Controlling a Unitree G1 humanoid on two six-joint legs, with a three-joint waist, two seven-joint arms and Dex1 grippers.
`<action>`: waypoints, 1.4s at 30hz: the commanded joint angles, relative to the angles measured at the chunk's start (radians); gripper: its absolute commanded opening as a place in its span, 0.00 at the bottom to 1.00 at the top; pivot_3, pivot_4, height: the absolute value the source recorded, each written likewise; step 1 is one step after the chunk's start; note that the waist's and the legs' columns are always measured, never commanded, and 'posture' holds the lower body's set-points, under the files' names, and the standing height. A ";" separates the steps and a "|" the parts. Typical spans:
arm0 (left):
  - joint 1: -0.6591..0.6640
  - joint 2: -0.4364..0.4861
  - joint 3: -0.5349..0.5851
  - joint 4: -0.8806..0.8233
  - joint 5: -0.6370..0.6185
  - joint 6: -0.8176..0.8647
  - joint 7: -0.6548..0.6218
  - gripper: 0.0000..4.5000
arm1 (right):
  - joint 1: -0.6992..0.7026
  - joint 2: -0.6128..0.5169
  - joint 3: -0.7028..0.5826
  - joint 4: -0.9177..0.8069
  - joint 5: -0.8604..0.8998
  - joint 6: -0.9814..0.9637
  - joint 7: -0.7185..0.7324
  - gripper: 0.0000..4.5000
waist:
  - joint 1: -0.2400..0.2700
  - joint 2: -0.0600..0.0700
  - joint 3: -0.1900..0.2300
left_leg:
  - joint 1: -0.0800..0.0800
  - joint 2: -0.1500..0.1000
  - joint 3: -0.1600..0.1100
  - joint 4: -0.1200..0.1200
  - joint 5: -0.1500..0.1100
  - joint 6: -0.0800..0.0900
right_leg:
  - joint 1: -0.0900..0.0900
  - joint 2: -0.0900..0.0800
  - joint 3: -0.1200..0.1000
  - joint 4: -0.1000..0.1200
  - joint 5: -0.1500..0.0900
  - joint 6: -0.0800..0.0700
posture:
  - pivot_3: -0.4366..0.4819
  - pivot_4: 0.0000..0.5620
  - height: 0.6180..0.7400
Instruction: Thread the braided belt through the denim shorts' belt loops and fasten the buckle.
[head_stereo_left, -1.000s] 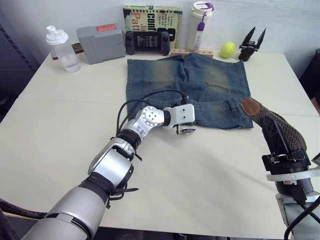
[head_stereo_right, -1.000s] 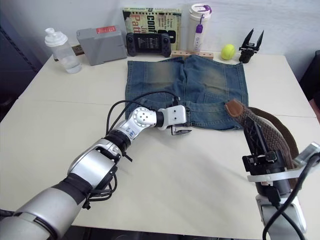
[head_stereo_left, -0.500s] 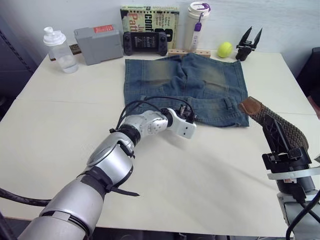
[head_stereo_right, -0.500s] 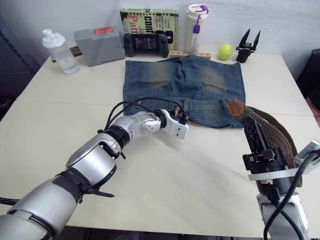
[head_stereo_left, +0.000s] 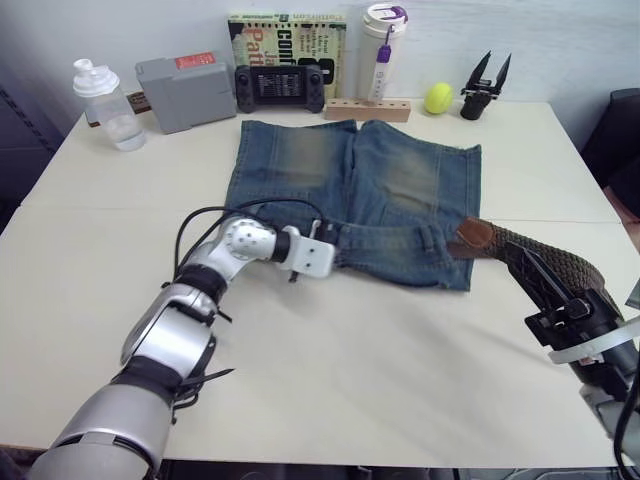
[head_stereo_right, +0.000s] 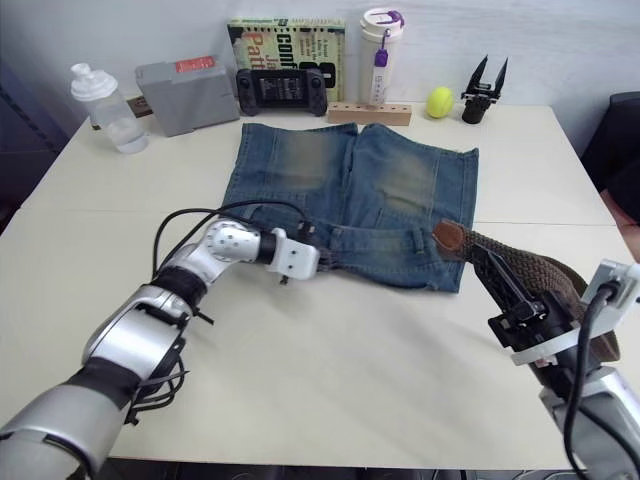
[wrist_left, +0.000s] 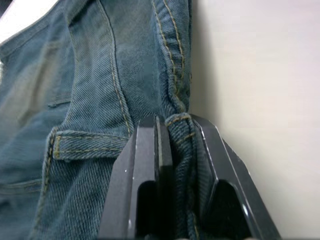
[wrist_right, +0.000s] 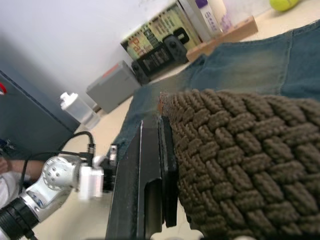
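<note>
At centre frame in the left eye view, the denim shorts (head_stereo_left: 355, 200) lie flat on the white table (head_stereo_left: 400, 380), legs toward the far wall, waistband toward the camera. The left gripper (wrist_left: 179, 131) sits near the waistband's middle; the left wrist view shows what the head views cannot: both black fingers (wrist_left: 148, 165) clamped on a bunched fold of waistband hem, with one of the belt loops (wrist_left: 87, 145) lying flat just beside them. At lower right, the right gripper (head_stereo_left: 540, 275) holds the braided belt (head_stereo_left: 555, 268) raised off the table, its leather tip (head_stereo_left: 472, 238) pointing at the shorts' right waistband corner. The right wrist view shows one finger (wrist_right: 150, 175) pressed against the weave; the other is hidden behind the strap. The belt's buckle end runs out of frame.

Along the far edge: bottle (head_stereo_left: 100, 92), grey box (head_stereo_left: 186, 90), game controller (head_stereo_left: 279, 86), book (head_stereo_left: 287, 45), tumbler (head_stereo_left: 380, 48), tennis ball (head_stereo_left: 438, 97).
</note>
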 joint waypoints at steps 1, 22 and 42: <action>0.143 0.060 -0.010 -0.249 -0.126 0.178 -0.220 0.06 | 0.001 -0.053 -0.058 -0.009 0.084 0.040 0.002 0.00 | -0.002 0.001 0.000 | 0.001 0.001 -0.001 0.000 0.000 0.000 | 0.002 0.000 0.000 0.000 0.000 -0.001 | 0.48 0.27 0.65; 0.335 0.311 0.267 -0.888 -0.603 1.157 -0.384 0.99 | 0.055 -0.337 -0.121 0.214 0.259 0.360 -0.075 0.00 | 0.022 0.003 -0.001 | 0.005 0.000 -0.009 0.000 0.000 0.000 | 0.012 0.002 -0.003 -0.007 0.000 0.001 | 0.48 0.27 0.65; 0.478 0.321 0.396 -1.143 -0.660 1.318 -0.125 0.99 | -0.348 -0.265 0.175 0.560 0.111 0.568 0.025 0.00 | 0.027 0.003 -0.001 | 0.000 -0.001 -0.011 0.004 0.000 0.000 | 0.011 0.002 -0.005 -0.008 0.002 0.003 | 0.48 0.27 0.65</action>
